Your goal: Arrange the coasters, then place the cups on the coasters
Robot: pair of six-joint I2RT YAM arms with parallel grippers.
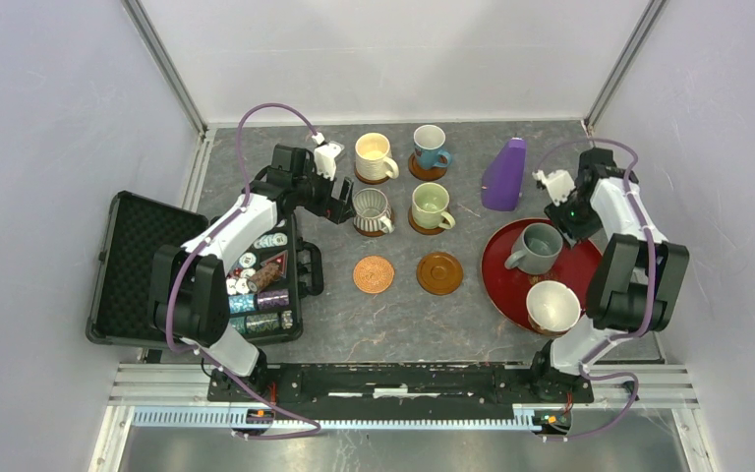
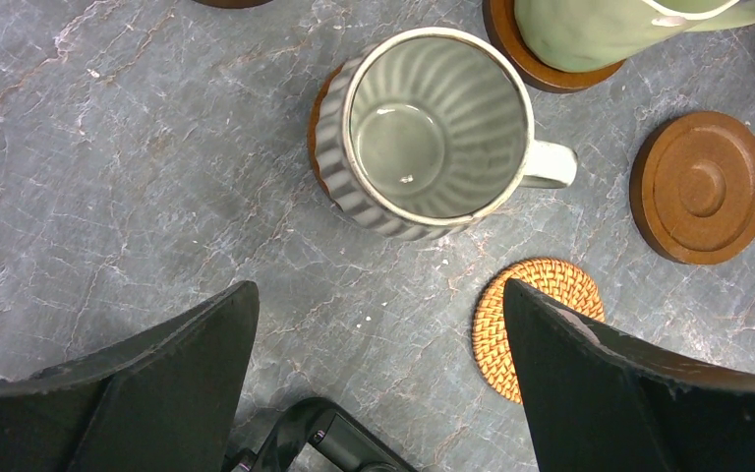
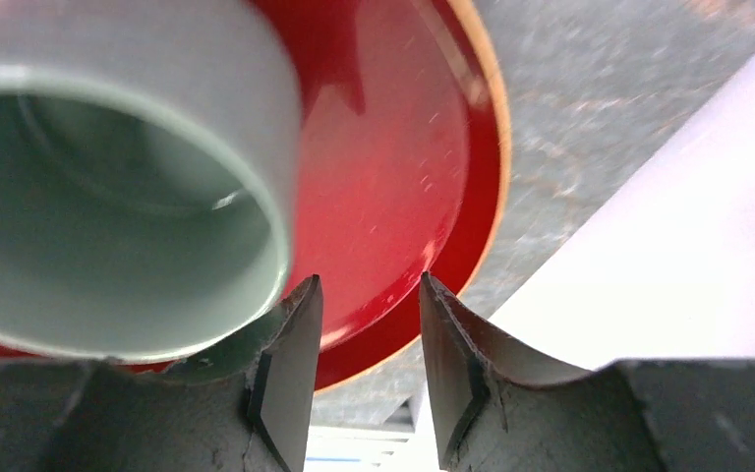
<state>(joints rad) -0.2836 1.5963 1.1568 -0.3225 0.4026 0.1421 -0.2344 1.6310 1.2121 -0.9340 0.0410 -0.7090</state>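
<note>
Inventory of the table, as seen from beside it.

1. Left gripper point(image 2: 378, 295): jaws spread wide and holding nothing. It hangs over the grey marbled table point(image 1: 393, 329), near the grey ribbed ceramic mug point(image 2: 423, 118) but not touching it.
2. Right gripper point(image 3: 366, 295): jaws drawn close with a narrow gap, and nothing between them. It sits low over the large round red tray point(image 3: 393, 147), with one finger just beside the rim of the grey-blue ceramic mug point(image 3: 108, 197).
3. Mugs on coasters, four in a two-by-two block at the far middle of the table:
   - far row: cream mug point(image 1: 375, 157) and blue mug with white inside point(image 1: 431, 146)
   - near row: the grey ribbed mug and the pale green mug point(image 1: 432, 205)
   - each stands upright on one of the round brown wooden coasters point(image 1: 416, 169)
4. Bare coasters, two, side by side in front of that block, apart from each other:
   - copper-orange woven coaster point(image 1: 374, 274)
   - dark brown ringed coaster point(image 1: 439, 273)
5. On the red tray, at the right:
   - the grey-blue mug, upright
   - white mug, at the tray's near edge
6. Other items:
   - purple cone-shaped object point(image 1: 504, 174), beyond the tray
   - open black case point(image 1: 138, 265), at the left, holding striped poker chips point(image 1: 256, 285)
</note>
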